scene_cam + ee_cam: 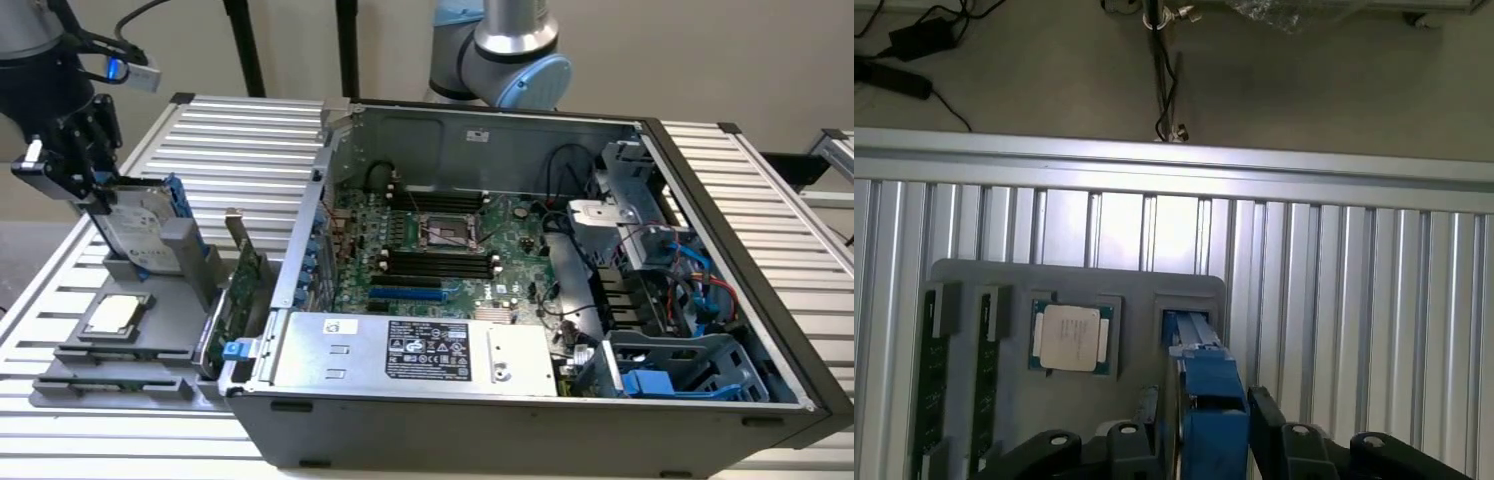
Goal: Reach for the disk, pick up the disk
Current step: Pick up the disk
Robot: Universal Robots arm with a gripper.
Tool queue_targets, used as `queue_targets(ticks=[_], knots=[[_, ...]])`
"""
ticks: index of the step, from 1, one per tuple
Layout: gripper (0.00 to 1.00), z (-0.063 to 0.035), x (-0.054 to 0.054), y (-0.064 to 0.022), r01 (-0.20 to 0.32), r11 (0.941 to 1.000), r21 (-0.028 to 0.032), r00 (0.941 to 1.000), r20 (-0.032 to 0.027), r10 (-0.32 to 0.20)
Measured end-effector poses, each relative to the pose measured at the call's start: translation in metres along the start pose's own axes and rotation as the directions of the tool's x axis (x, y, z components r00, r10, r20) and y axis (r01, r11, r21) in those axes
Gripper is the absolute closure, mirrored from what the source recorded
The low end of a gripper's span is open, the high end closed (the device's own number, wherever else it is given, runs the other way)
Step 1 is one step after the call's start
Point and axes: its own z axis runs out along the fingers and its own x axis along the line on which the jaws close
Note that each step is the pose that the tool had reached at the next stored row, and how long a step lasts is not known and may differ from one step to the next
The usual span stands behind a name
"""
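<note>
The disk (140,232) (1210,392) stands on edge in a slot of the tray (64,378) (1136,288) at the exterior view's left. It is straddled by the gripper (102,196) (1204,432), whose fingers are still well open and not yet pressed against both faces. The lift is best made straight up along the slot, with the disk kept upright so it is not jammed. Room lies open above, while the upright card (247,285) and the case (534,432) stand near on one side.

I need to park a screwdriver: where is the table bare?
Bare table slats lie behind the tray, toward the far edge, and on the exterior view's right of the case. A thin strip runs in front of the tray. Crowded: the tray, holding the chip and the disk, with the gripper at the disk.
</note>
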Motion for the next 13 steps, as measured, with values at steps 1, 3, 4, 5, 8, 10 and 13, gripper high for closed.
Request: queue_targets(ticks=[1,3,4,5,8,10,13], knots=[[0.49,0.0000,0.0000,0.0000,0.000,1.0000,0.0000,1.0000,0.0000,0.000],[0.58,0.0000,0.0000,0.0001,0.000,1.0000,0.0000,1.0000,0.0000,0.000],[0.58,0.0000,0.0000,0.0001,0.000,1.0000,-0.0001,1.0000,-0.0001,0.000],[0.64,0.0000,0.0001,0.0002,0.000,1.0000,-0.0002,1.0000,-0.0003,0.000],[0.67,0.0000,0.0000,0.0003,0.000,1.0000,0.0000,1.0000,0.0000,0.000],[0.67,0.0000,0.0000,0.0003,0.000,1.0000,0.0000,1.0000,0.0000,0.000],[0.67,0.0001,0.0000,0.0003,0.000,1.0000,0.0000,1.0000,0.0000,0.000]])
